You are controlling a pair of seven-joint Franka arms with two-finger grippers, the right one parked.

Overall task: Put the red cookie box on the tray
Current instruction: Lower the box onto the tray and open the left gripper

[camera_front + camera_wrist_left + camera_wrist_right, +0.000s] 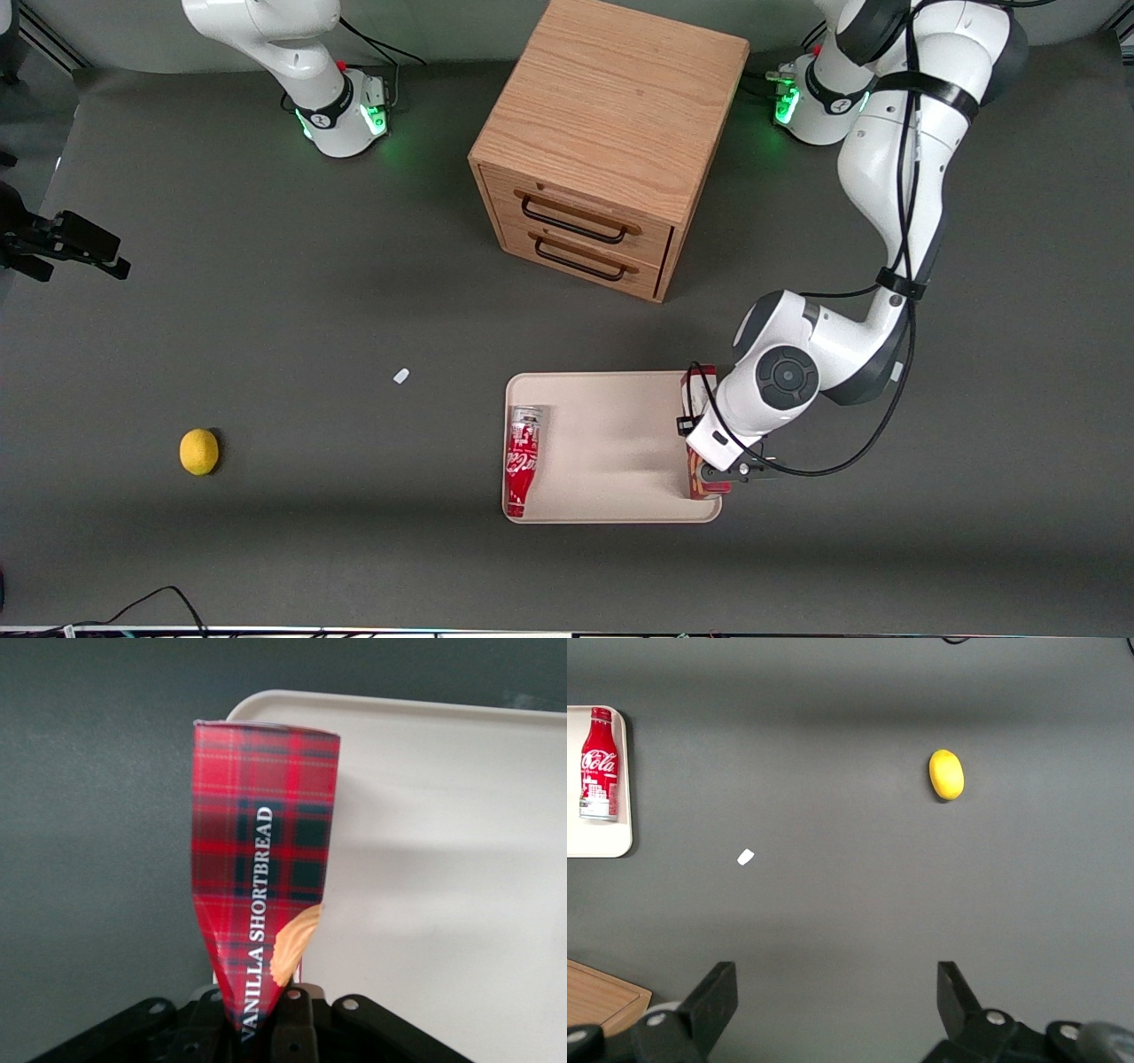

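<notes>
Front view: the gripper point(728, 474) hovers over the tray point(611, 416) at its 3 o'clock edge, holding the red cookie box point(694, 390). Lower it flat, fully inside the rim. The tray holds 1 Coca-Cola bottle point(522, 459).

Left wrist view: jaws clamp the red cookie box point(264, 859), straddling the tray point(461, 859) edge.

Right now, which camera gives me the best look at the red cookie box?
The left wrist view: the red cookie box stands large in it, held in the gripper at the tray edge. The front view shows only slivers under the arm; the right wrist view misses it.
</notes>
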